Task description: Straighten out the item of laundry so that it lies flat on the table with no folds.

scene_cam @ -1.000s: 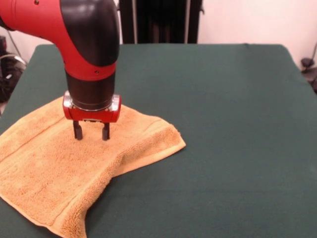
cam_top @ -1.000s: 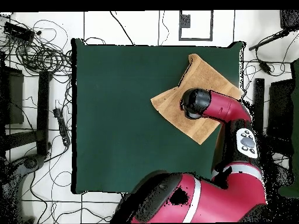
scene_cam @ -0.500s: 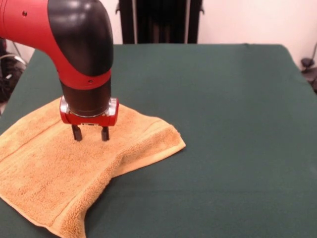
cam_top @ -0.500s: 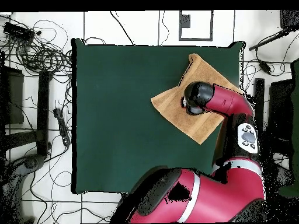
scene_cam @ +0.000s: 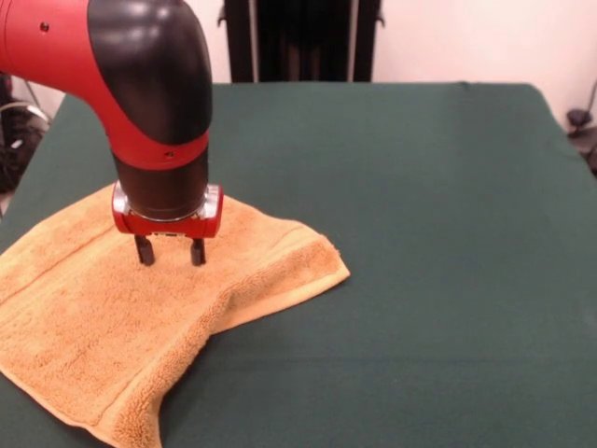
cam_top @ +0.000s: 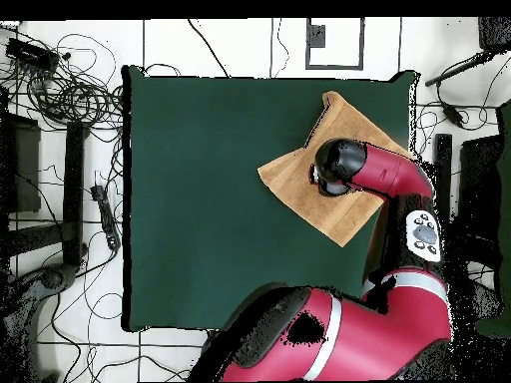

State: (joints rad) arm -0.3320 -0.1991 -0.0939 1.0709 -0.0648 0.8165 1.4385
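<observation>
Gripper [scene_cam: 169, 252] halted since half-second ago, fingers spread just above towel [scene_cam: 112, 327]; fold near desk [scene_cam: 420, 233] side remains, unflattened.

Black cables [cam_top: 60, 70] tangle over a pale tiled floor [cam_top: 230, 35]; a cream wall [scene_cam: 466, 42] stands behind.

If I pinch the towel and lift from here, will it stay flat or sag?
Likely sag: the towel is soft terry, already rumpled with a fold along its right side. It probably drags on the felt-like table rather than sliding. The open hand is over its middle, so the corners would droop.
</observation>
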